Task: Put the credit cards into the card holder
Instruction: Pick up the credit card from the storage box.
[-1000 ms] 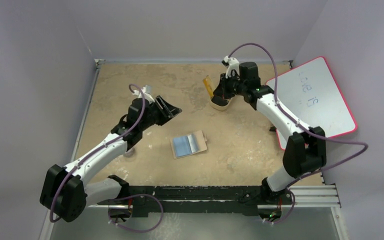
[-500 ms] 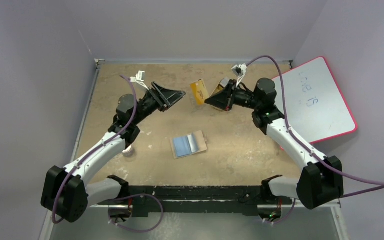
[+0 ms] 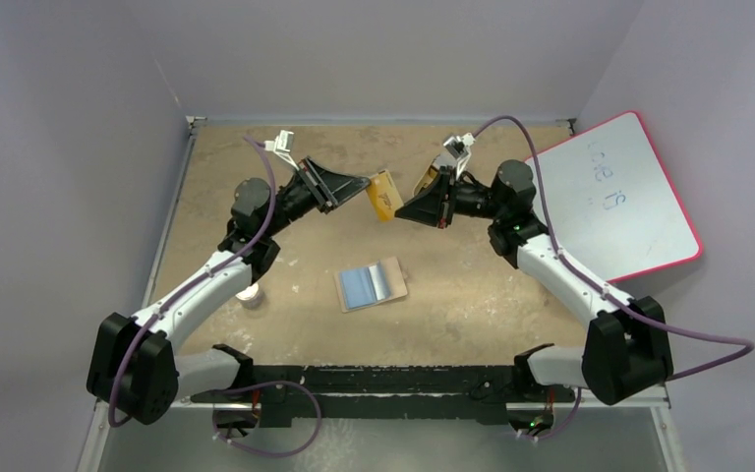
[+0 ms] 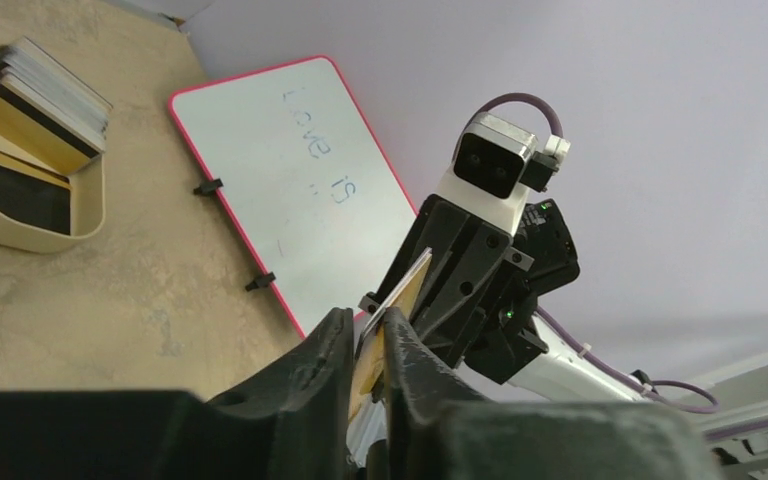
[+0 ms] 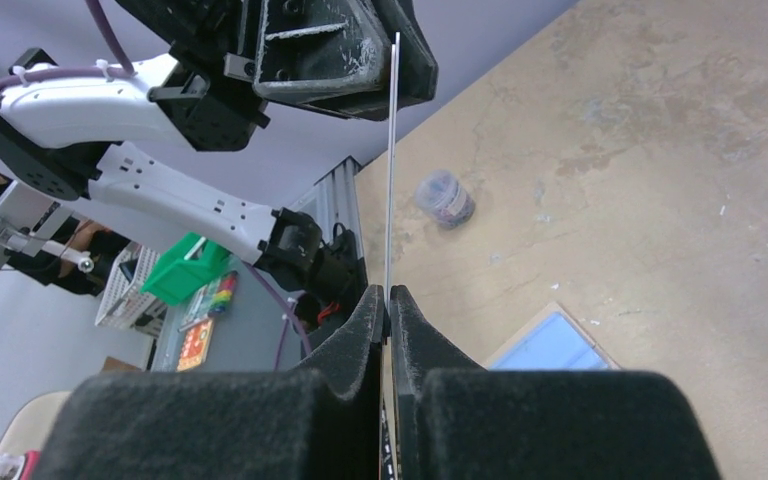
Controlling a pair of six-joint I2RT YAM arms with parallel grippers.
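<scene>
Mid-air handover. My right gripper [image 5: 388,300] is clenched on a credit card [image 3: 382,195], held aloft beyond the card holder [image 3: 391,279]. My left gripper [image 4: 368,335] straddles the card's other edge; whether it grips, I cannot tell. Next, I judge: secure left, release right, then lower toward the card holder.

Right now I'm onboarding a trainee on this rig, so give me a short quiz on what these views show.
1. True or false: the card holder lies open on the table.
2. Where is the yellow card? A inside the card holder; B aloft, in the jaws of the right arm; C flat on the table.
3. Fill in: the tan tray holds a stack of ____.
Key: 1 true; 2 B; 3 cards.
</scene>
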